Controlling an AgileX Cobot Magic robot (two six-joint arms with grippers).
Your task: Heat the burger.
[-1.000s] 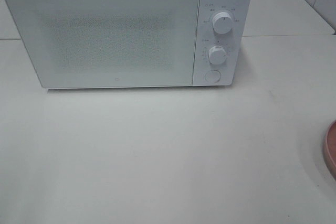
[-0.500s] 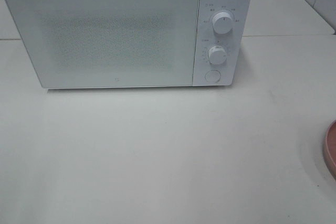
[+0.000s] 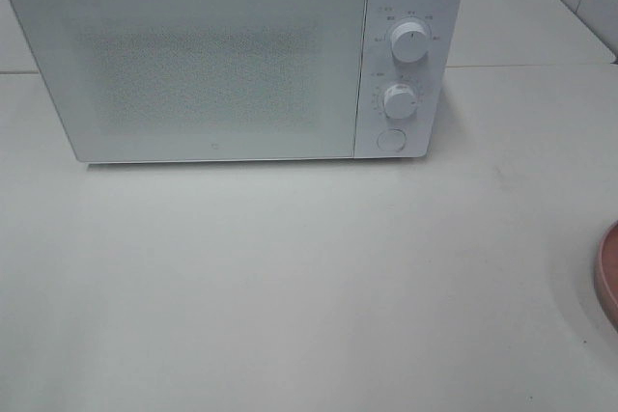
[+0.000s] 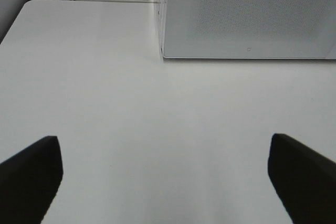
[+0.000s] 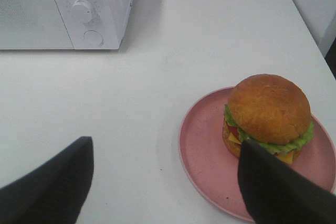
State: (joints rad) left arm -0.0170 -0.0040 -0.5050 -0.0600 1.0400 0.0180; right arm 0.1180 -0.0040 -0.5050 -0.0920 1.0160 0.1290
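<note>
In the right wrist view the right gripper (image 5: 163,182) is nearest, its two dark fingers wide apart above the white table (image 5: 157,93) and holding nothing. One finger stands in front of the edge of the pink plate (image 5: 202,145). The burger (image 5: 268,116) sits upright on this plate, toward its far side, not touched by the gripper. Farther away, near the table's back, stands the white microwave (image 3: 232,55) with its door shut; two round knobs (image 3: 409,42) and a round button (image 3: 389,140) are on its right panel. The plate lies well apart from the microwave, at the right edge of the high view. The left gripper (image 4: 165,177) is also spread open and empty, over bare table in front of the microwave door.
</note>
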